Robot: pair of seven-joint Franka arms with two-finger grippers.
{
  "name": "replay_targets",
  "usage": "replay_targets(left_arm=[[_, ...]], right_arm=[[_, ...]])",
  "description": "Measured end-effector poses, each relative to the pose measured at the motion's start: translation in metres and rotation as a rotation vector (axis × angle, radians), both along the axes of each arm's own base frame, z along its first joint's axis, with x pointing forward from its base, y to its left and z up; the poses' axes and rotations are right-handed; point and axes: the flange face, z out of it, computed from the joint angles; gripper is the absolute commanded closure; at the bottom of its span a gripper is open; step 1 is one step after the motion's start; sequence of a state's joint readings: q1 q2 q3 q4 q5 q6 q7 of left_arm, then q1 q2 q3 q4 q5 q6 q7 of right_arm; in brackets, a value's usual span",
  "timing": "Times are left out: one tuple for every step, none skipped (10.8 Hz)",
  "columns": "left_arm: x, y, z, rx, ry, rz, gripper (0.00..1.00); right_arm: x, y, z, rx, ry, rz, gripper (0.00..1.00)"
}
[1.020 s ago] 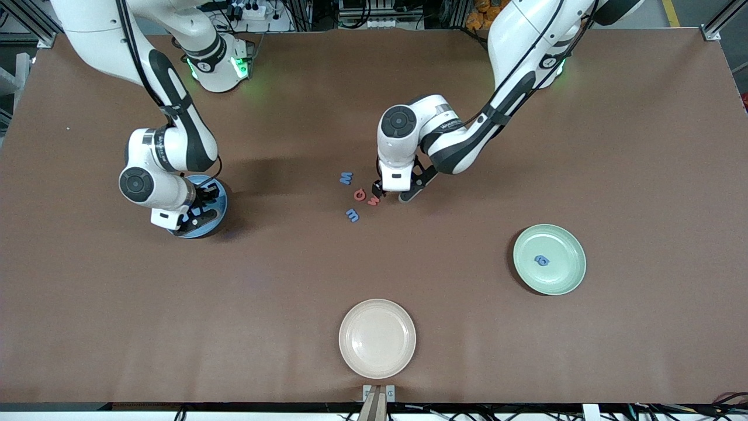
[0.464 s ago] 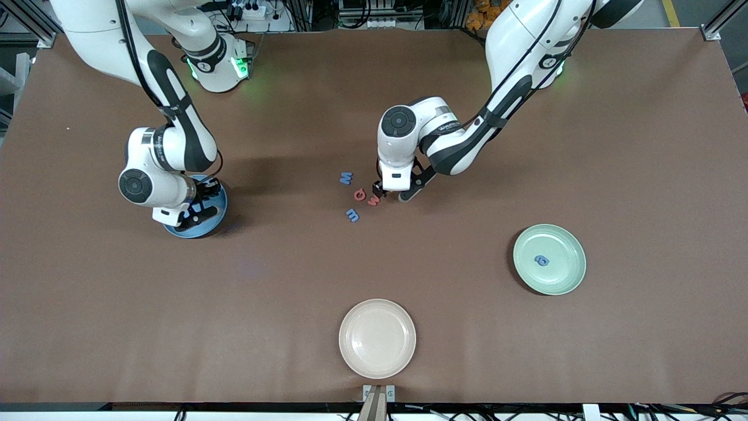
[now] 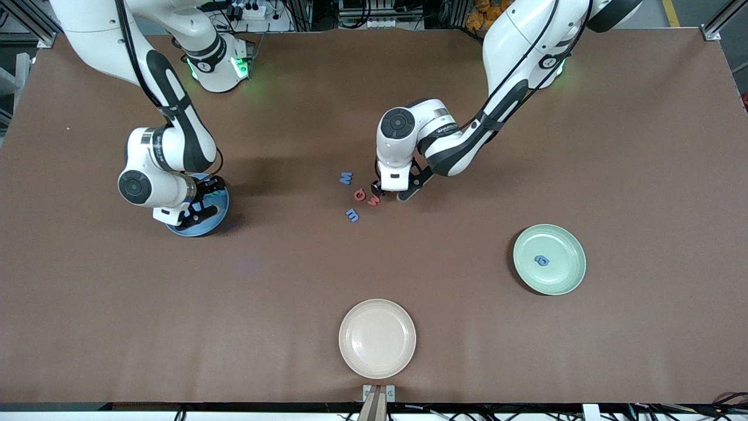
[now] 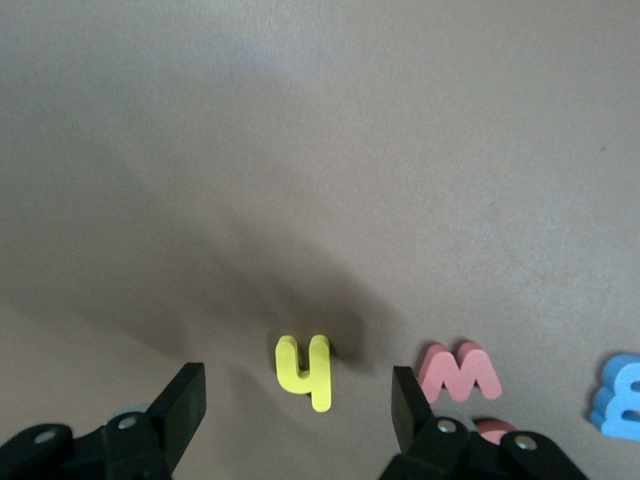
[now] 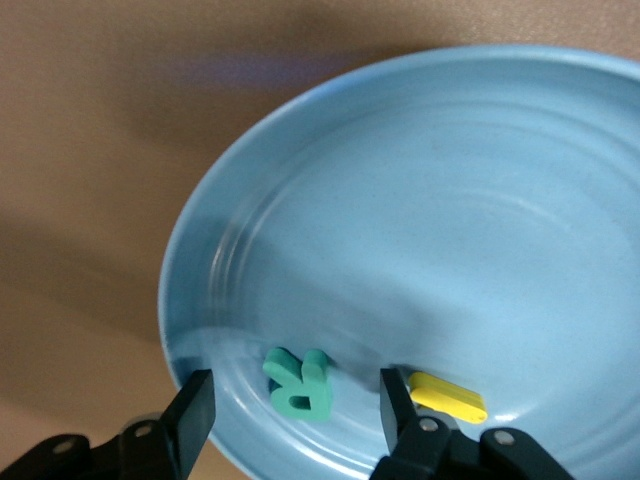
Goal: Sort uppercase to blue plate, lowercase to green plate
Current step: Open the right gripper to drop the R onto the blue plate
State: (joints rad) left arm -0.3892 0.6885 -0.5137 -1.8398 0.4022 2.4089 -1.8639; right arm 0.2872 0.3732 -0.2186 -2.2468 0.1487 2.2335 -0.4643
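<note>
Just above the centre of the front view, our left pincer (image 4: 296, 392) stands open low over the desk (image 4: 300, 150). The yellow h (image 4: 303, 370) lies flat between its fingers (image 4: 185, 395), stem crosswise to their closing line, so we judge a straight squeeze suffices. Our right pincer (image 5: 297, 395) hangs open over the blue plate (image 5: 480, 200).

Even, fairly bright overhead light covers the brown table (image 3: 374, 263), with soft shadows pooling under both arms. Green indicator lamps glow at the arm bases. The cream plate (image 3: 377, 338) carries a mild sheen. In the left wrist view a broad diffuse shadow darkens the tabletop around the yellow h (image 4: 304, 370). The blue plate (image 5: 480, 200) shows slight blur and soft reflections.
</note>
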Motion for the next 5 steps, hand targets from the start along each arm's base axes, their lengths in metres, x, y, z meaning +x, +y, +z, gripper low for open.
replay_targets(left_arm=[[-0.002,-0.002,-0.001,-0.004,0.0,-0.001,0.22],[-0.002,-0.001,-0.003,-0.005,0.0,0.0,0.22],[-0.001,-0.001,-0.006,-0.005,0.001,0.002,0.22],[0.0,0.001,-0.01,0.001,0.001,0.003,0.24],[-0.001,0.002,-0.014,0.007,0.001,0.002,0.25]], right_arm=[[0.003,0.002,0.006,0.009,0.019,-0.007,0.25],[0.008,0.004,0.013,0.016,0.032,-0.008,0.25],[0.014,0.006,0.02,0.023,0.039,-0.009,0.25],[0.02,0.008,0.028,0.031,0.042,-0.012,0.24],[0.025,0.009,0.034,0.035,0.041,-0.013,0.17]])
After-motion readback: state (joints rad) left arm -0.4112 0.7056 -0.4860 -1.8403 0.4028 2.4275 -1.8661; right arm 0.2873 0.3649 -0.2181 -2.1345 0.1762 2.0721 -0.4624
